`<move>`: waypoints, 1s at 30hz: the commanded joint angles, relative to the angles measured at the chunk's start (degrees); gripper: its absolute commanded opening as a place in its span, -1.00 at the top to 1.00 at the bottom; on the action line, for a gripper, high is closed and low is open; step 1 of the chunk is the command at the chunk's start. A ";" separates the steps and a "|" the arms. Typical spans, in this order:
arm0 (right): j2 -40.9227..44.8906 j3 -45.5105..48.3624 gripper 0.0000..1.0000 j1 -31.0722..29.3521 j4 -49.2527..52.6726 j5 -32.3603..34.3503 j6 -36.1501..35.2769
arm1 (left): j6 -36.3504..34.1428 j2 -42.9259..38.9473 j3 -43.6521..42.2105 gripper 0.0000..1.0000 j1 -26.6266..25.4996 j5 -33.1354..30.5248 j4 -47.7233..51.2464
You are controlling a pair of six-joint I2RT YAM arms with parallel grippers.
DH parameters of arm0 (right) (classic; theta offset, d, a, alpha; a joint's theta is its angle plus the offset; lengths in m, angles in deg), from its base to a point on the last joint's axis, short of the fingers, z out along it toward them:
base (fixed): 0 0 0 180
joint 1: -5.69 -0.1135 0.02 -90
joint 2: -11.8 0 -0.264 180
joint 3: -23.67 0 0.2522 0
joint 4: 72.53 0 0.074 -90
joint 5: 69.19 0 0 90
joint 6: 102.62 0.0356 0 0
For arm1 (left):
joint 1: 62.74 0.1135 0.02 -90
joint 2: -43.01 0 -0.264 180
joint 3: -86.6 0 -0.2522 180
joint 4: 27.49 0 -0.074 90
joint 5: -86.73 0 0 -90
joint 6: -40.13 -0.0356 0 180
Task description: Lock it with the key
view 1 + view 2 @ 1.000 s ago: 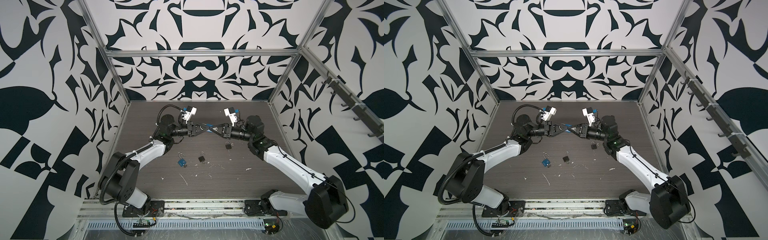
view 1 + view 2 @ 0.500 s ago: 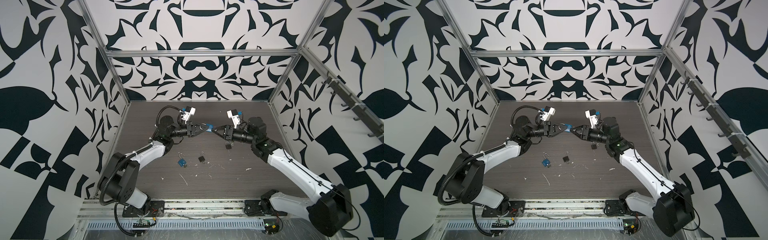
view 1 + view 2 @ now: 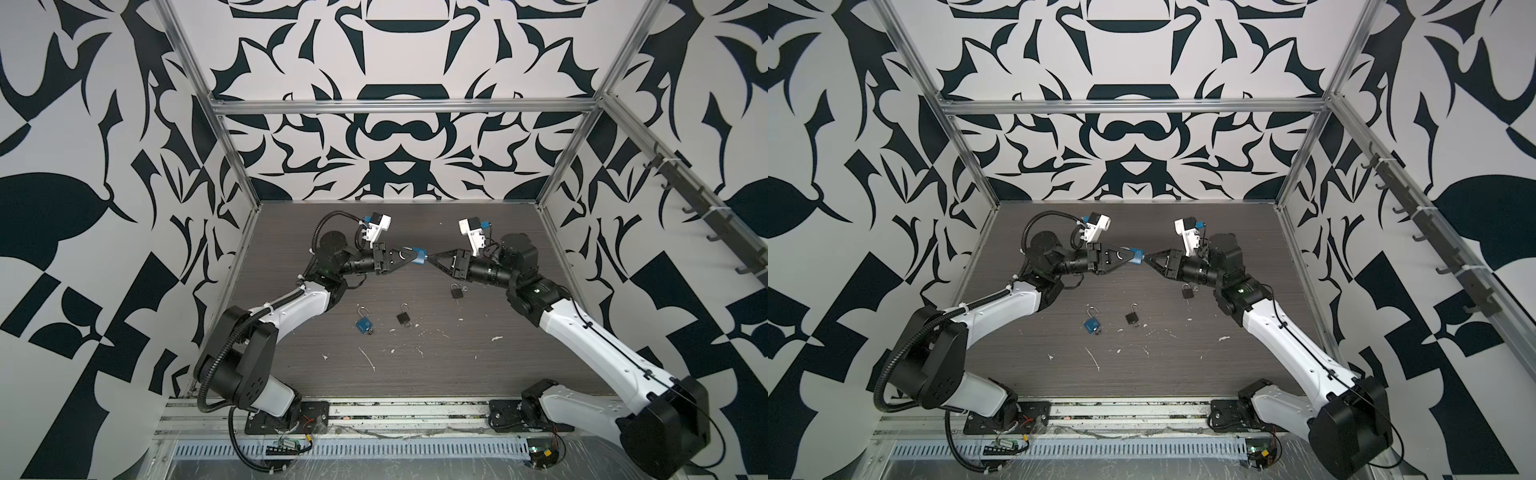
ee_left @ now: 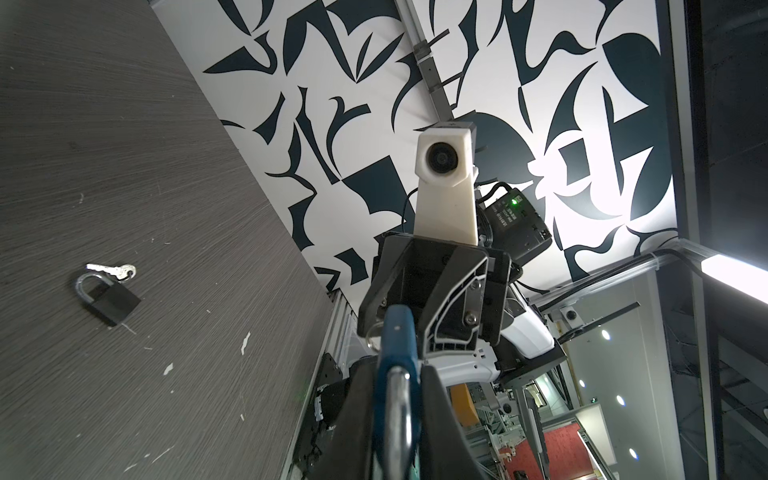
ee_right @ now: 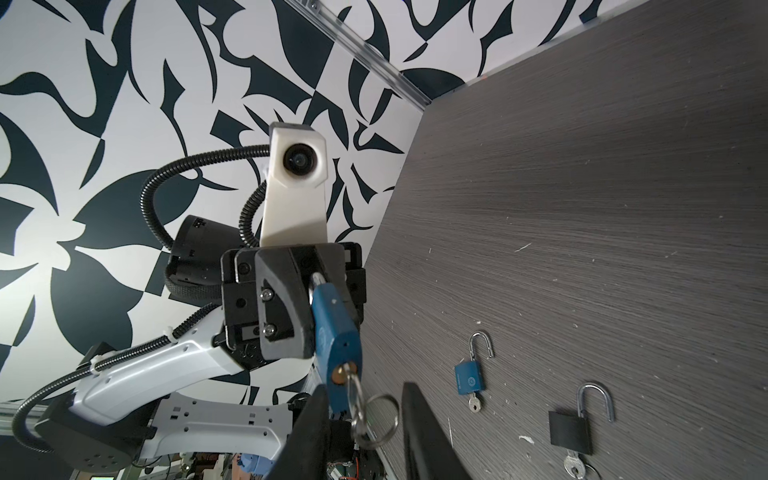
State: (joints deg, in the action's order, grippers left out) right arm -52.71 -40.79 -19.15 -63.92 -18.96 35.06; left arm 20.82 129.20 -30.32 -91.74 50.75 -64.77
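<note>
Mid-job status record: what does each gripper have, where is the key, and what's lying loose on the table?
left gripper: shut on the held blue padlock, lifted clear of the table
key: in the held padlock's keyhole, ring hanging from it
right gripper: open, fingers either side of the key and ring, not gripping
held shackle: hidden inside the left gripper
loose on table: spare blue padlock, shackle open; black padlock, shackle open; second black padlock near the right arm, shackle looks shut
</note>
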 commanded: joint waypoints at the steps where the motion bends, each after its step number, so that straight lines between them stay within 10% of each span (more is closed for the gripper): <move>1: 1.19 -2.74 0.39 0.07 -1.68 0.08 -0.85 | -0.48 -2.52 -0.19 1.00 0.19 0.12 -1.61; 30: -1.15 -0.99 0.75 -0.10 -9.52 -3.03 3.94 | -0.64 -2.08 0.20 1.00 -0.31 -0.37 -1.09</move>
State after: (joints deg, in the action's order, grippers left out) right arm -55.00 -40.87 -19.15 -70.34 -20.97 38.82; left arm 20.65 128.54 -30.32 -91.91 50.55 -64.64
